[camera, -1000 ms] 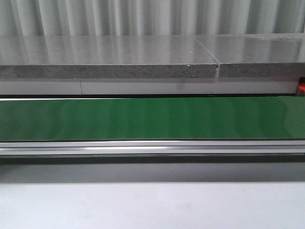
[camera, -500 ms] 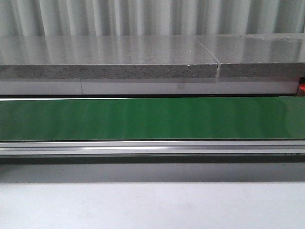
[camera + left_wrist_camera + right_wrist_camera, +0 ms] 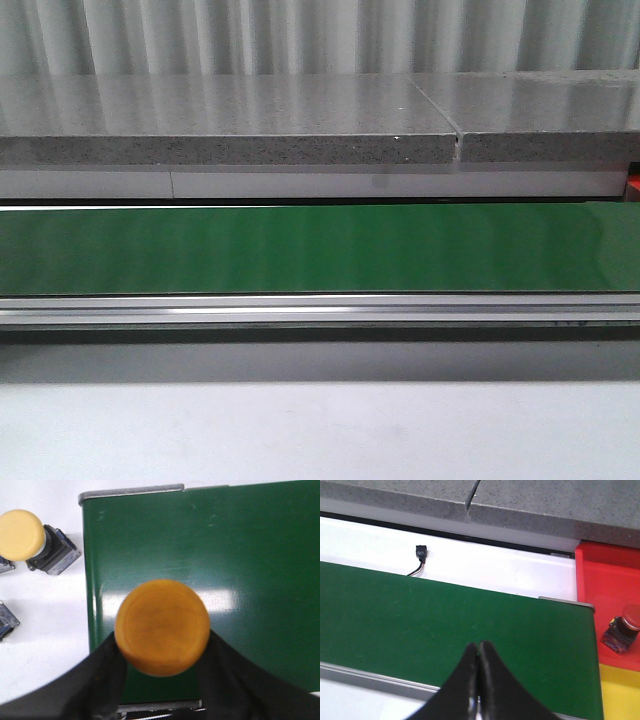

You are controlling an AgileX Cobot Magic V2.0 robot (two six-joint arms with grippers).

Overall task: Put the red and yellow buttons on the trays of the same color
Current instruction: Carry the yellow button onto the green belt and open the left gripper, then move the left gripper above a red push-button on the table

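Green belt [image 3: 320, 250] below grey stone ledge [image 3: 230, 120].

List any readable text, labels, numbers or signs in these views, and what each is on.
None readable in any view.
The yellow button held in the left gripper: blank cap.
The red button on the red tray: no marking visible.
The green belt: plain.

Button [image 3: 623, 634] on tray [image 3: 605, 575], beside belt [image 3: 445, 625]

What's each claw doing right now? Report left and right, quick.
Left claw: shut on the yellow button, above the green belt.
Right claw: shut, holding nothing.
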